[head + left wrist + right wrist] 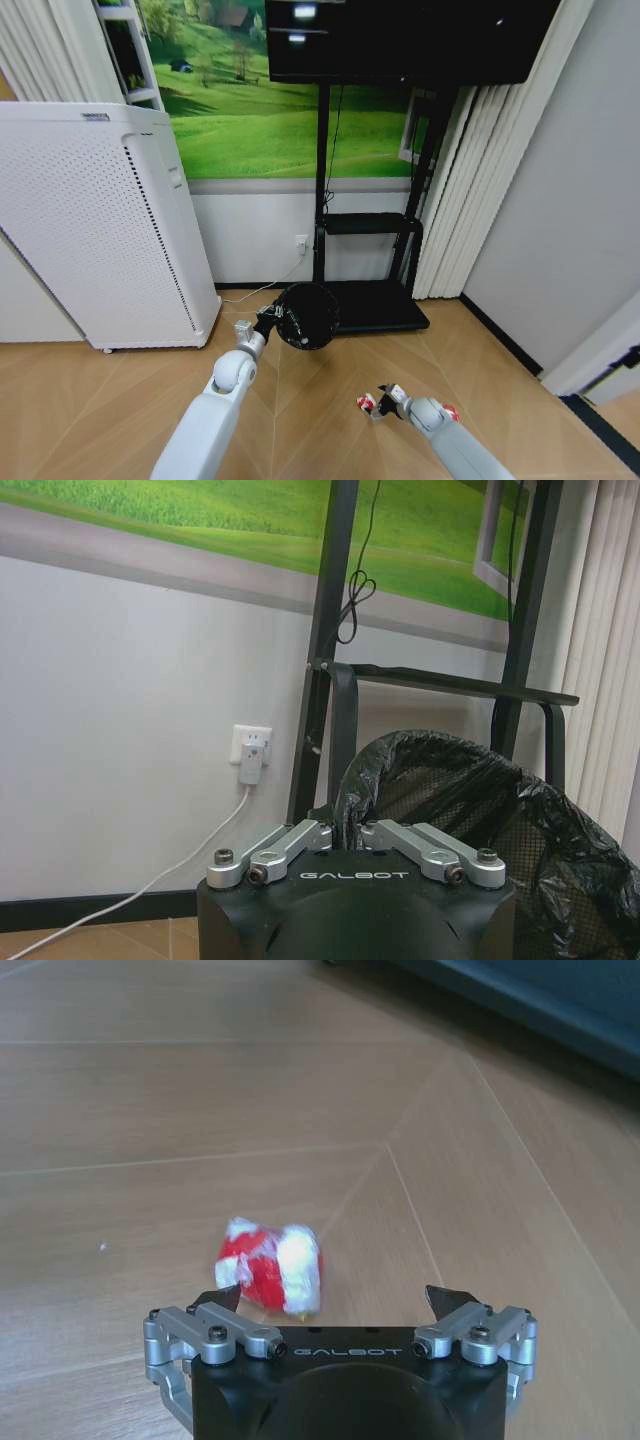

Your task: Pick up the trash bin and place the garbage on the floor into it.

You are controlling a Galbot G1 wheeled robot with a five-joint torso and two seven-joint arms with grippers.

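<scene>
My left gripper (268, 322) is shut on the rim of the trash bin (306, 315), a round black mesh bin lined with a black bag (480, 820). It is held off the floor, tilted with its mouth toward me. My right gripper (385, 403) hangs low over the wooden floor, open. A crumpled red-and-white wrapper (270, 1268) of the garbage lies between its fingertips (228, 1298), close to one of them; the same wrapper (366, 403) sits just left of the gripper. A second red-and-white piece (450, 411) shows beside the right wrist.
A tall white perforated appliance (90, 230) stands at the left against the wall. A black TV stand (370, 300) rises right behind the bin, with a wall socket (250, 750) and white cable beside it. Curtains (470, 190) and a grey wall close the right side.
</scene>
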